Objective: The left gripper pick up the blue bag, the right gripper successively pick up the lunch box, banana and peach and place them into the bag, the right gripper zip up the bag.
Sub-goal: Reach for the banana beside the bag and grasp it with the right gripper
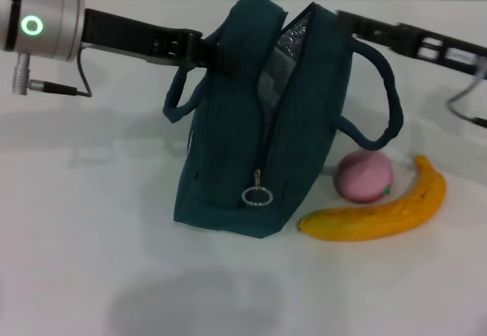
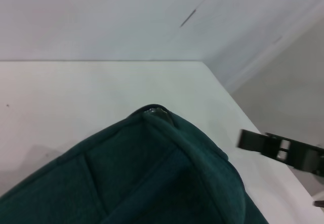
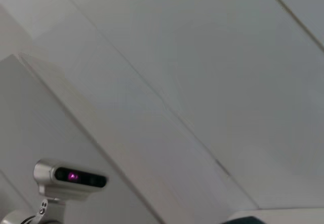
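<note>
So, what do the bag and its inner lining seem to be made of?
The bag looks like soft, matte, dark teal woven fabric: it sags and shows no shine. Its lining looks like silvery, crinkled foil, probably insulating. The zipper pull ring appears to be shiny metal.

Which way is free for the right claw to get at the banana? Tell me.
Probably from above: the banana lies bare on the table, beside the peach and clear of the bag. The right claw is up by the bag's top.

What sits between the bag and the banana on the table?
In the head view, the pink peach lies between the bag and the banana, close against the bag's side and behind the banana.
</note>
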Robot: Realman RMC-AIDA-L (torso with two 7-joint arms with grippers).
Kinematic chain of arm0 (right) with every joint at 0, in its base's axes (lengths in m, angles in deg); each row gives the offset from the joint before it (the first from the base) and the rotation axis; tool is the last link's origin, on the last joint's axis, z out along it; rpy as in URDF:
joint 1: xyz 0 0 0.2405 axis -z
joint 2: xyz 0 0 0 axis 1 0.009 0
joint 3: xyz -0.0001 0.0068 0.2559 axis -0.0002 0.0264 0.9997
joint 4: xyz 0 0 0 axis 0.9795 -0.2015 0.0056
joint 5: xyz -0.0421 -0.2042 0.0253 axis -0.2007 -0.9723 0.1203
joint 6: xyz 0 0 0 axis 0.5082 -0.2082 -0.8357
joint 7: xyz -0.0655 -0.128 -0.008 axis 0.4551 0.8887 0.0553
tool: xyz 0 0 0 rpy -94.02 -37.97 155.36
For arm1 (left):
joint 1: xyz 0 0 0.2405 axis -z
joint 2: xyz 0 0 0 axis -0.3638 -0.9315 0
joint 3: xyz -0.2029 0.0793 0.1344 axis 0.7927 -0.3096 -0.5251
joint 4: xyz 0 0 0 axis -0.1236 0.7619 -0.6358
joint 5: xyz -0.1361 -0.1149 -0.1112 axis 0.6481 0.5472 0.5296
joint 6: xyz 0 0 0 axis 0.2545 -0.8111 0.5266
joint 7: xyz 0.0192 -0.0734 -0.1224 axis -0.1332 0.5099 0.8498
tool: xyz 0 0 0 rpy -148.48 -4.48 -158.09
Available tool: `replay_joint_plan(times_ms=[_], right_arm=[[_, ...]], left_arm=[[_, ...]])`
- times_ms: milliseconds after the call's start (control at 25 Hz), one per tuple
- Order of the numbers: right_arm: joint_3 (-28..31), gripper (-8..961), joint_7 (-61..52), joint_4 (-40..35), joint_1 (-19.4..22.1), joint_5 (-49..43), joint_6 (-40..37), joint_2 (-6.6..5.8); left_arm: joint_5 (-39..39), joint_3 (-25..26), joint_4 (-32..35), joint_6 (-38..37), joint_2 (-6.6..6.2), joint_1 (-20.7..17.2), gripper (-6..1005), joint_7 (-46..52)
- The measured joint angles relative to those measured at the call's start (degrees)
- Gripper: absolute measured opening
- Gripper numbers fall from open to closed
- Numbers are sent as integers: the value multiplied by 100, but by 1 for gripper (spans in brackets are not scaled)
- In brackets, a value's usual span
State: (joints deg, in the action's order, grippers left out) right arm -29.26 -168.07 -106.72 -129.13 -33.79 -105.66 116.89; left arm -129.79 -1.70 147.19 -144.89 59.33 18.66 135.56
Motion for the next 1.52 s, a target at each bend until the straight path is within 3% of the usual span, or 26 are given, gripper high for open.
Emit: replay_joint_plan(times_ms=[120,240,360,480,640,760,1040,1280,1520], right_arm=[[-92,565,-504,-701,448,-186,-66,-89],[-256,655,-1040,-1343,826,-835,-90,-346],[-240,653,-1227,-2107,1263,-1067,-315,-488],[-233,648,-1200,-3390,1798,-1063,-673,-433],[-326,635,-1176,-5636,2382,-1451,-1158,-186],[-514,634,-1196,-6683,2411,-1915,-1589,-133],[-1779,640,-1676,-7850,2005,-4034,-1760,-115],[-2814,657,-2067,-7900,1661,-5445,-1720,-8],[-3410,697,-1911,-7670,1652,-5497,-1357,-7]], left_arm=[[-28,123,-30,9,-9,-7,56,-20],[-38,219,-47,23,-40,-15,56,-32],[-40,325,-58,36,-75,-53,56,-51],[-40,419,-84,47,-85,-84,56,-62],[-27,472,-129,111,-96,-69,56,-84],[-14,473,-130,166,-96,-38,56,-89],[32,477,-138,270,-89,-2,56,-65],[98,479,-140,301,-83,-10,56,-54],[292,479,-140,309,-73,-99,56,-51]])
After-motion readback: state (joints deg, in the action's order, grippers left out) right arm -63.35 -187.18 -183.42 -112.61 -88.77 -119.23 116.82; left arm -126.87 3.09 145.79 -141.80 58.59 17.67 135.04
